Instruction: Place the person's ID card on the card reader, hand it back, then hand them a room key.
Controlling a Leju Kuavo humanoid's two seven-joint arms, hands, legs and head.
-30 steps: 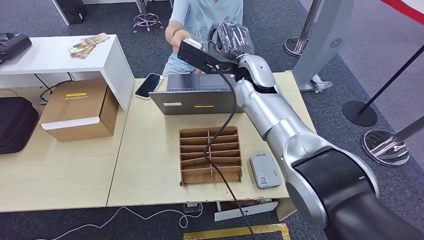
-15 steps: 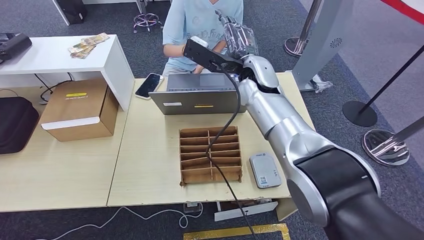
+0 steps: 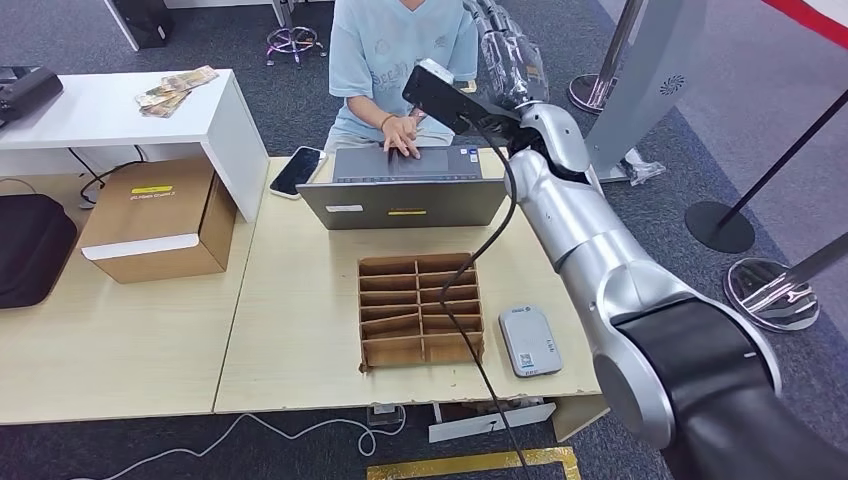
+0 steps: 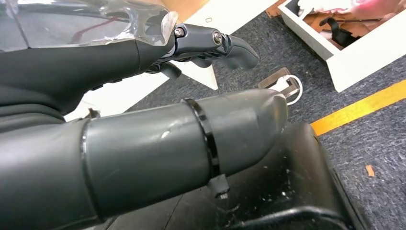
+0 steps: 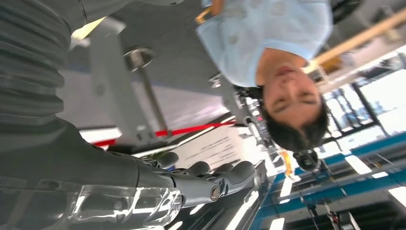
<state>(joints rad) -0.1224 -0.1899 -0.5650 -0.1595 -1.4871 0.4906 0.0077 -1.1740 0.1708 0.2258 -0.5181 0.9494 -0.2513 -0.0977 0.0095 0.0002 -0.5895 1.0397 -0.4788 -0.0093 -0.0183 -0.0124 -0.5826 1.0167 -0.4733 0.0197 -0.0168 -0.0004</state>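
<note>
Your right hand (image 3: 507, 60) is raised, fingers spread, holding nothing. The card reader (image 3: 529, 340) lies well below it; cards are thin, stiff, slippery: pinch edges.

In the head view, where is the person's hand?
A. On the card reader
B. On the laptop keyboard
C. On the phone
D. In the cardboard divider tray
B: the person's hand rests on the keyboard of the laptop, well away from the card reader, the divider tray and the phone.
</note>
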